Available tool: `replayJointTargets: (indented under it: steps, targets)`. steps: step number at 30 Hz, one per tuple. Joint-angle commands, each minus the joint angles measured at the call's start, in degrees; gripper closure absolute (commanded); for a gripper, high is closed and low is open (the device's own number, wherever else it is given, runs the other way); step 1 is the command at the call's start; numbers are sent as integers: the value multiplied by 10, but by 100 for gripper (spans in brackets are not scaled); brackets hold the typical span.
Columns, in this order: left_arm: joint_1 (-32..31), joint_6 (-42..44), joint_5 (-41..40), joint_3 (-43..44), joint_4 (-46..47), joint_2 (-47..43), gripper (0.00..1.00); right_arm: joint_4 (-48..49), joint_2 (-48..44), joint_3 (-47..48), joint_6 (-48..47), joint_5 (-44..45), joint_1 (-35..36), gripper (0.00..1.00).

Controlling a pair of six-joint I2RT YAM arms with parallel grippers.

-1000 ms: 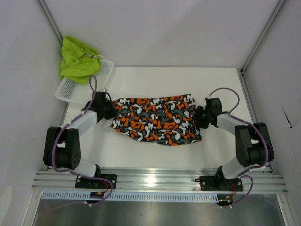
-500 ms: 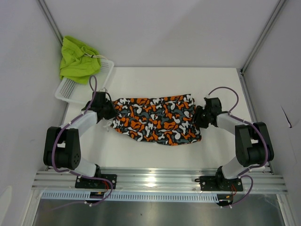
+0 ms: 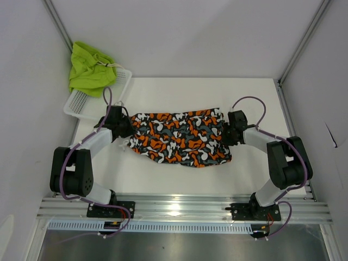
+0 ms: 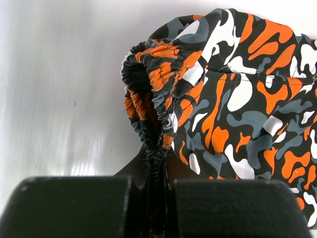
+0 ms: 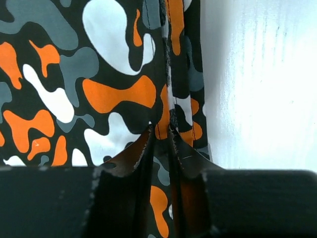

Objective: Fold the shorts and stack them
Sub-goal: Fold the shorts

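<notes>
White table [image 3: 163, 176], white walls. Item: camo shorts [image 3: 179, 140], flat between my two hands. My left hand [image 3: 125, 126] is clamped on the waistband; my right hand [image 3: 228, 133] is pinched on the opposite hem. Risk, as I judge it: the right pinch takes little cloth, so the hem may slip on lifting. The lime shorts [image 3: 89, 69] lie beyond my left hand, in the basket [image 3: 79, 104]. Change: the right hand is now on the hem, no longer just off it.
</notes>
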Motion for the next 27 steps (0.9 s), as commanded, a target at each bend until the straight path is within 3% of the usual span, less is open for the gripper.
replayJointTargets:
  steps: [1,3,7,13,14,16,27]
  targets:
    - [-3,14,-14,8,9,-22,100,-42,-2,6,-4,34,-3,81]
    - [-3,14,-16,8,7,-23,100,-49,-11,6,-3,53,-9,84]
    - [-3,15,-21,11,6,-24,100,-57,-17,11,-5,58,-23,100]
    - [-3,16,-24,11,4,-23,100,-65,-20,16,-11,70,-30,100]
    - [-3,16,-22,11,5,-22,100,-67,-19,20,-13,69,-30,86]
    - [-3,17,-21,11,6,-23,100,-69,-21,21,-16,60,-29,67]
    - [-18,14,-34,25,-9,-26,100,-84,-112,35,-2,-5,3,52]
